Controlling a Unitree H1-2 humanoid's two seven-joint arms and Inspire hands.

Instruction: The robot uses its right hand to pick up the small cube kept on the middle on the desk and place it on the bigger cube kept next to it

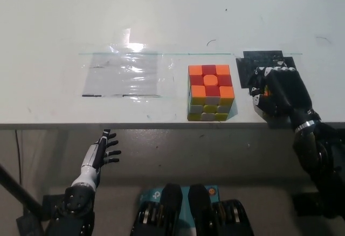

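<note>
The bigger cube (210, 92), orange and red on top with yellow and white on its front, stands on the white desk (161, 15) near its front edge. To its right my black right hand (277, 93) is shut on the small cube (264, 91), of which only a sliver of orange and blue shows between the fingers. The hand sits over a black patch (253, 63) on the desk, a short gap right of the bigger cube. My white left hand (99, 158) rests open below the desk's front edge at lower left.
A shiny clear plastic sheet (124, 74) lies flat on the desk left of the bigger cube. The desk's front edge (135, 124) runs across the picture just below the cubes.
</note>
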